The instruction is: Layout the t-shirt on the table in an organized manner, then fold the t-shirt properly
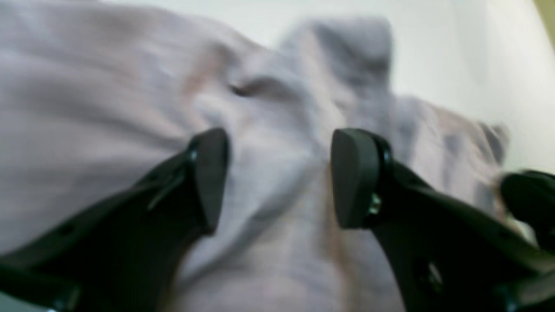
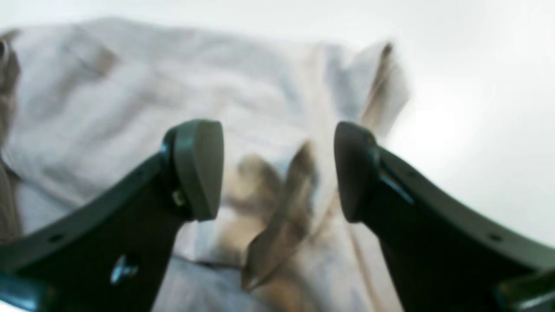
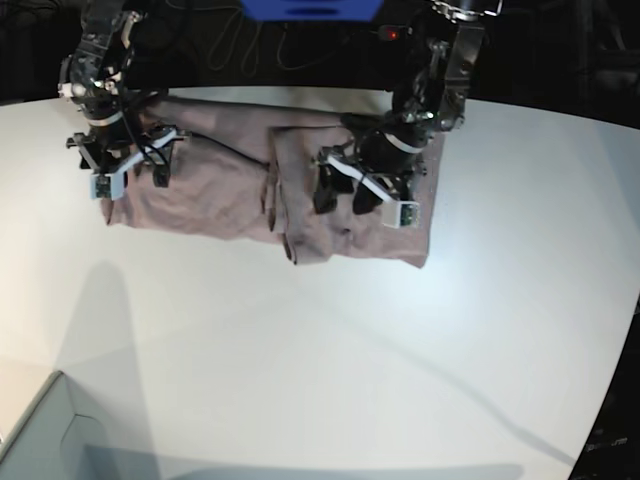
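T-shirt (image 3: 230, 185) lay spread on the table (image 3: 330, 350) toward the 12 o'clock edge in the base view, long axis running 9 to 3 o'clock, wrinkled, with a folded-over flap near its middle and a small corner of cloth poking out at 6 o'clock of that fold. Left gripper (image 3: 345, 192) hung over the 3 o'clock half of the shirt; in the left wrist view its jaws stood apart, nothing between the pads (image 1: 353, 177) but the cloth lying below them, so released. Whether the tips touched the fabric could not be told through the blur. Right gripper (image 3: 130, 170) sat over the 9 o'clock end of the shirt, near its edge; in the right wrist view the jaws were spread wide with rumpled cloth and a raised crease beneath the fingers (image 2: 197, 169), gripping nothing. A grey box corner (image 3: 40, 440) showed at 7 o'clock of the table, well apart from the shirt.
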